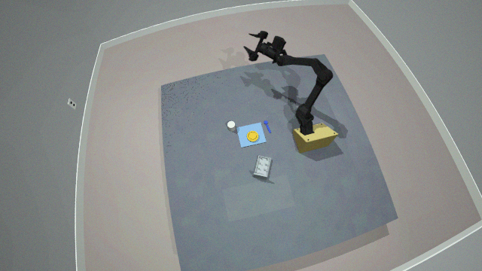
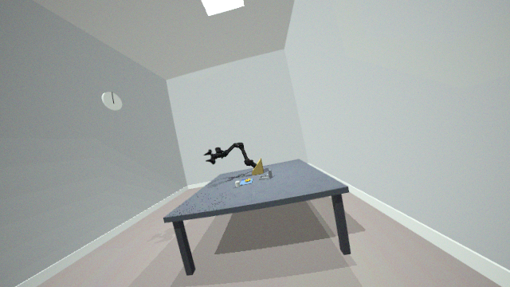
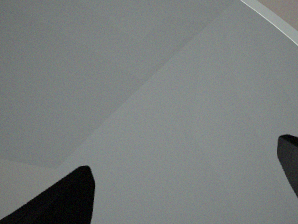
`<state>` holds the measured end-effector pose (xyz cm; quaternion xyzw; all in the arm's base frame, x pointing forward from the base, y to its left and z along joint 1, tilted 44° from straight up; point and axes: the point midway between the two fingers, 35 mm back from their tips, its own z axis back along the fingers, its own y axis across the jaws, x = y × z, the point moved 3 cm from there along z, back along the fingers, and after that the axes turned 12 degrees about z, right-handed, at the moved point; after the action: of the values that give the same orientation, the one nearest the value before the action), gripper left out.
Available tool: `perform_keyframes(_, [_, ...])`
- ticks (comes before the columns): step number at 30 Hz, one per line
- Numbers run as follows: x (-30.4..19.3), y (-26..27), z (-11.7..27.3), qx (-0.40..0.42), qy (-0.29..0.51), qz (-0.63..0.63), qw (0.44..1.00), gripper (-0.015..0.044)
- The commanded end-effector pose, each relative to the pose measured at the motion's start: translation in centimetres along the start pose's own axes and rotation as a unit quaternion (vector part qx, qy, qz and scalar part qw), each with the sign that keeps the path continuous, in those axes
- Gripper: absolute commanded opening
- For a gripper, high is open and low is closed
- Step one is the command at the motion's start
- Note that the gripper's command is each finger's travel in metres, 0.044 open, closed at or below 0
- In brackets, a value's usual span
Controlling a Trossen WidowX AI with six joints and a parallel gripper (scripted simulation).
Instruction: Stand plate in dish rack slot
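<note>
Lying flat on the blue mat (image 1: 245, 141) (image 2: 244, 182), the yellow plate (image 1: 252, 136) (image 2: 248, 180) waits, round, no long axis; the lone claw (image 1: 248, 40) (image 2: 206, 156) (image 3: 188, 163), spread and empty, hangs high and well apart, beyond the white cup (image 1: 231, 124) (image 2: 237, 183) side.

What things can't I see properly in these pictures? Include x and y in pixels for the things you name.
- Plate (image 1: 252, 136) (image 2: 248, 180): its underside is hidden against the blue mat (image 1: 243, 143) (image 2: 243, 183).
- Dish rack (image 1: 263, 166) (image 2: 270, 174): too small in the exterior view to count its slots.
- White cup (image 1: 231, 124) (image 2: 237, 184): too small in the exterior view to see inside.
- Fingers: cut off by the wrist view's edges.
</note>
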<state>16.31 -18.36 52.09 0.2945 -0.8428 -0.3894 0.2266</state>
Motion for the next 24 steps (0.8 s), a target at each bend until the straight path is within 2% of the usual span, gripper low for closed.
perform_keyframes(1, [-0.6,-2.3,-0.5,-0.039,0.002,0.006,0.999,0.04])
perform_keyframes(24, [-5.5,-11.4,-1.2,-0.189,0.045,0.03,0.981,0.04])
